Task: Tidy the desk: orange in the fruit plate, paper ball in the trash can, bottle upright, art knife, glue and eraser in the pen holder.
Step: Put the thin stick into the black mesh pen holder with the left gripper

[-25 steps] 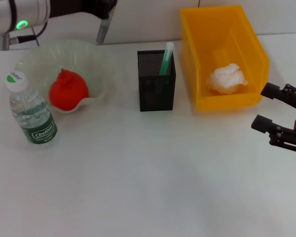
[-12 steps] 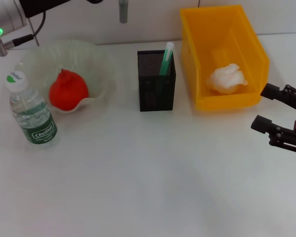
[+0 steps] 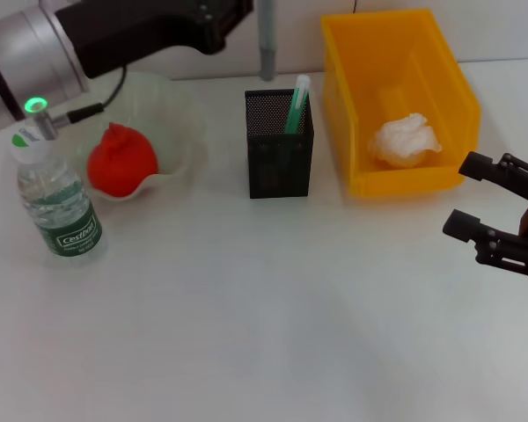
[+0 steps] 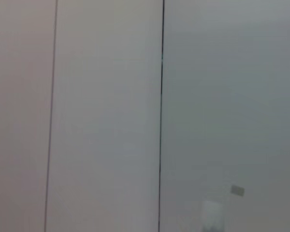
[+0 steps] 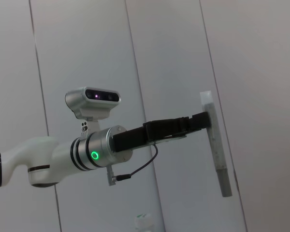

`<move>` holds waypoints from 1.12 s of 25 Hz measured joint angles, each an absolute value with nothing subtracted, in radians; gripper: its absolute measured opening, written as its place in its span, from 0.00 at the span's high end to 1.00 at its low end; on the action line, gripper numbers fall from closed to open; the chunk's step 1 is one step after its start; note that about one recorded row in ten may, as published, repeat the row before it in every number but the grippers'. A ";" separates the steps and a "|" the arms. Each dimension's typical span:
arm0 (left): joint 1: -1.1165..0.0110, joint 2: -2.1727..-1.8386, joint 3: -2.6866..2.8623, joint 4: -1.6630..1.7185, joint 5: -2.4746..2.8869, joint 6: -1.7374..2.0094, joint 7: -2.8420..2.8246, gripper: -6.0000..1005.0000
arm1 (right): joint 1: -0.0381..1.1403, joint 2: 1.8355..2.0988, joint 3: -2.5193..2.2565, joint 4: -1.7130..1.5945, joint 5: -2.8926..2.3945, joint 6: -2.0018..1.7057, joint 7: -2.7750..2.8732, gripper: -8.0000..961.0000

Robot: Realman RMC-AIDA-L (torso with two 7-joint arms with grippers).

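- The right claw (image 3: 465,195) is hovering well above the white counter (image 3: 264,334) at its right edge, fingers spread apart and holding nothing, just in front of the bin's near corner.
- A water bottle (image 3: 55,200) is standing upright near the left side of the counter, its green label reading "Cestbon" and its white cap carrying a green mark.
- Just behind the bottle, an orange (image 3: 121,160) is sitting in the pale, wavy-edged fruit plate (image 3: 180,123).
- In the middle, a black mesh pen holder (image 3: 279,154) is standing with a green-and-white stick poking out of it at a tilt; what else lies inside cannot be told.
- To the right of the holder, a yellow bin (image 3: 396,97) is serving as the trash can, with a crumpled white paper ball (image 3: 405,139) lying inside it.
- Farthest back, the left claw (image 3: 262,18) is hanging above the far edge of the counter behind the pen holder, clamped on a slim grey art knife (image 3: 266,48) that is pointing straight down.
- From the right wrist camera, that same arm is showing a green ring light, with the art knife (image 5: 216,145) gripped at its upper end against a panelled wall (image 5: 174,58).
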State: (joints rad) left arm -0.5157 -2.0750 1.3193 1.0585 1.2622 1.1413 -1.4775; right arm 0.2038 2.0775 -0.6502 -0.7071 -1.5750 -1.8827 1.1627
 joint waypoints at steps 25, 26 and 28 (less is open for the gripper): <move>-0.637 -2.079 1.428 0.792 1.118 1.054 -1.265 0.85 | 0.200 2.079 -0.652 -0.703 -1.577 -1.905 1.163 0.13; -0.641 -2.079 1.431 0.781 1.108 1.051 -1.253 0.84 | 0.200 2.079 -0.652 -0.703 -1.577 -1.907 1.163 0.13; -0.652 -2.079 1.433 0.757 1.084 1.045 -1.231 0.84 | 0.198 2.079 -0.652 -0.703 -1.577 -1.908 1.163 0.13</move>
State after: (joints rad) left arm -0.6521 -2.0785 1.4331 0.7574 1.0843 1.0452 -1.2312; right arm 0.1982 2.0786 -0.6520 -0.7025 -1.5769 -1.9075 1.1628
